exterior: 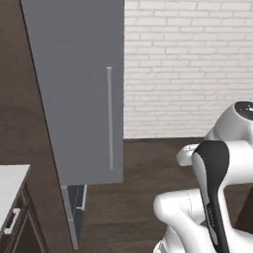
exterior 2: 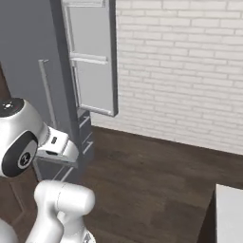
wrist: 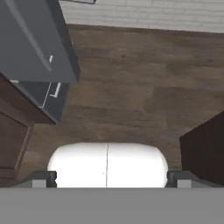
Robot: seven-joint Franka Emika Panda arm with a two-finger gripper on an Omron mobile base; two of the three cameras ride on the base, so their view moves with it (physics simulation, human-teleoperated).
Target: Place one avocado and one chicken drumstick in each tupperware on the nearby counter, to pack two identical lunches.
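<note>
My gripper (wrist: 111, 180) is open, its two dark fingertips (wrist: 43, 179) set wide apart with nothing between them. It hangs over dark wood floor (wrist: 131, 87) and looks down at it. A corner of the counter (exterior: 11, 184), a pale top over dark brown cabinets with a silver handle, shows at the lower left of the left base view. Another pale piece of counter (exterior 2: 230, 209) sits at the lower right of the right base view. The avocados, the chicken drumsticks and the tupperwares are out of view.
A tall grey fridge (exterior: 79, 89) with a long handle stands ahead on the left, its door (exterior 2: 92, 61) swung open toward the white brick wall (exterior: 188, 64). Open floor lies between them. A dark cabinet side (wrist: 205, 148) stands close on the right of the hand view.
</note>
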